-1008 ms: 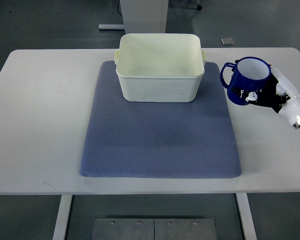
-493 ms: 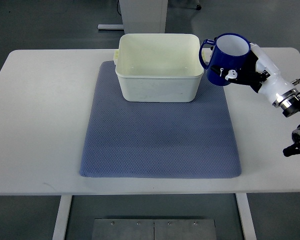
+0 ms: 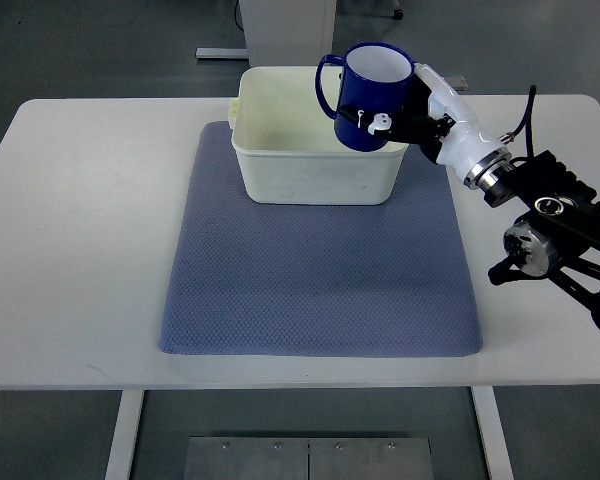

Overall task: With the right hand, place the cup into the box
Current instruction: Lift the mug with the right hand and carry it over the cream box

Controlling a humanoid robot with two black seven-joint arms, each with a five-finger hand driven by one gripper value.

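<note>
The right robot hand [image 3: 412, 112] is grasping the blue cup [image 3: 372, 84], its fingers wrapping around the cup's body. The cup is hanging upright, slightly tilted, over the right portion of the cream box [image 3: 318, 135], with its handle pointing left. Whether the cup's base is touching the box rim is unclear from this steep angle. The box is sitting at the far edge of a blue-grey mat [image 3: 320, 270], which is lying on the white tabletop [image 3: 90, 240].
</note>
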